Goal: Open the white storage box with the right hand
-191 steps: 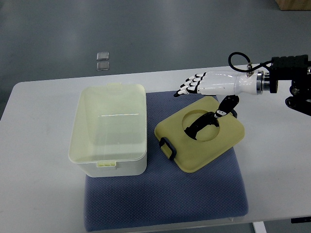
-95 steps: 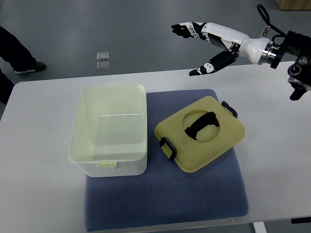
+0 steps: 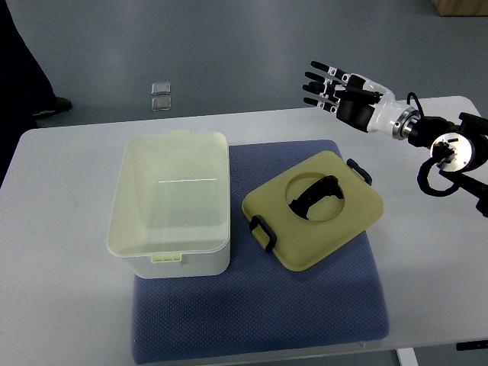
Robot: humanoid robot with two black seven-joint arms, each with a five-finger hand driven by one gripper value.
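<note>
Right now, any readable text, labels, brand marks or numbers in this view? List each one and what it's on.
None readable.
White storage box: no print or label visible.
Yellow lid on the blue mat: no marking visible.
Right hand: black and white segments only, no legible text.
Two small clear squares on the floor: too small to tell if anything is printed on them.
</note>
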